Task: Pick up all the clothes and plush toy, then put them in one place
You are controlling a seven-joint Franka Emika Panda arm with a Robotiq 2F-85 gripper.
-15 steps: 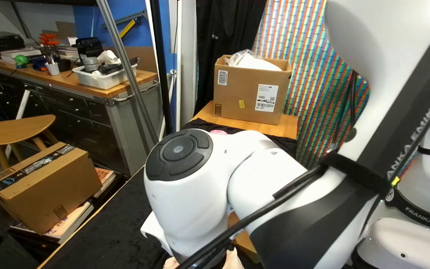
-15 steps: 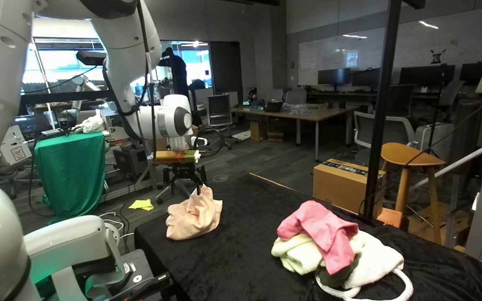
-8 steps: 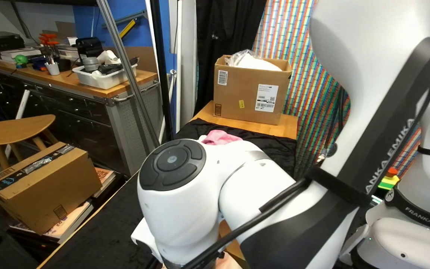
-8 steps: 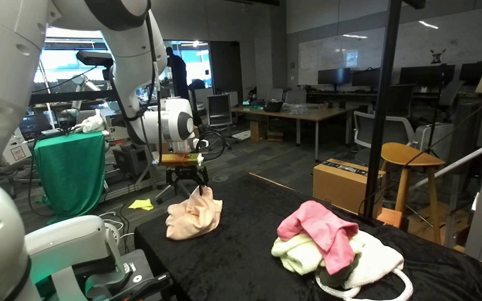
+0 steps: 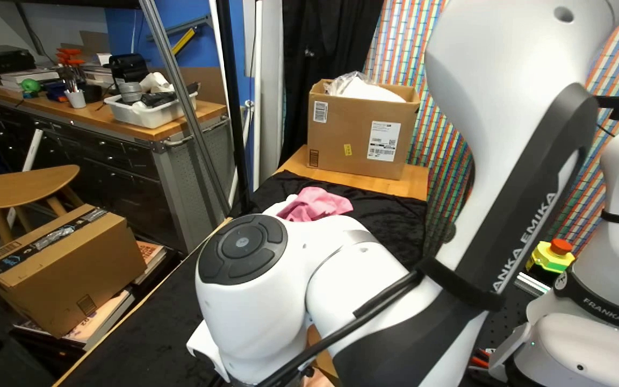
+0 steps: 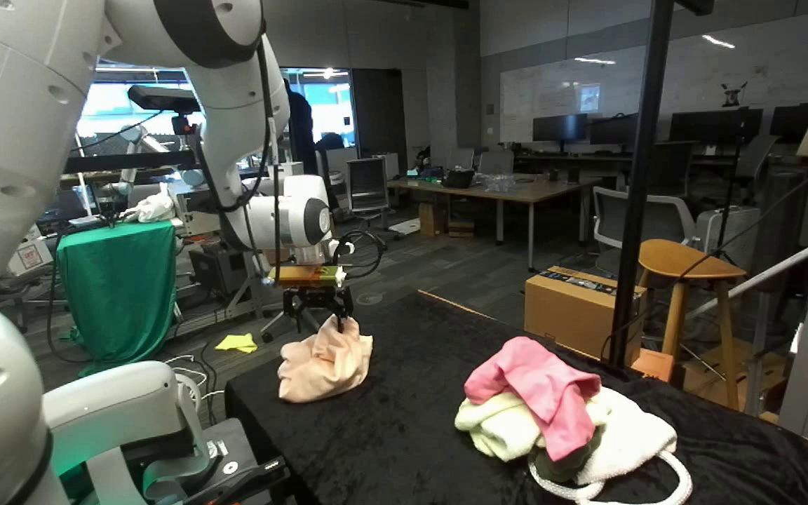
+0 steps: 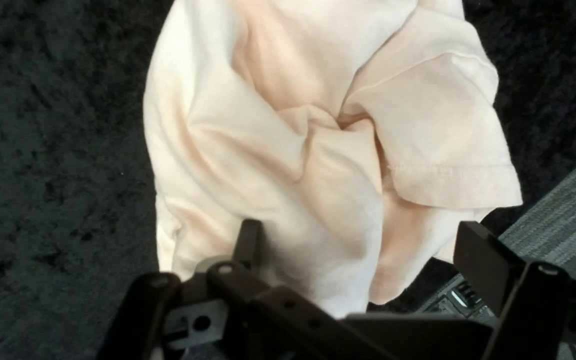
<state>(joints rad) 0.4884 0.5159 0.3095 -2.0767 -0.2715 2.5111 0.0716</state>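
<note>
Across black velvet (image 6: 411, 421), we find pink cloth (image 6: 534, 389), pale-lime cloth (image 6: 501, 426) and white fluffy cloth (image 6: 628, 436) heaped together, and judge the crumpled peach fabric (image 6: 328, 366) under our black gripper (image 7: 360, 225), spread and empty, left to gather, plush toy unseen.

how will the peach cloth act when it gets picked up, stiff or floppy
Probably floppy: the peach cloth lies in soft, loose folds. It is likely light for its bulk, since the hemmed flap looks thin. It may partly unfold when lifted, as it sits bunched in a heap.
</note>
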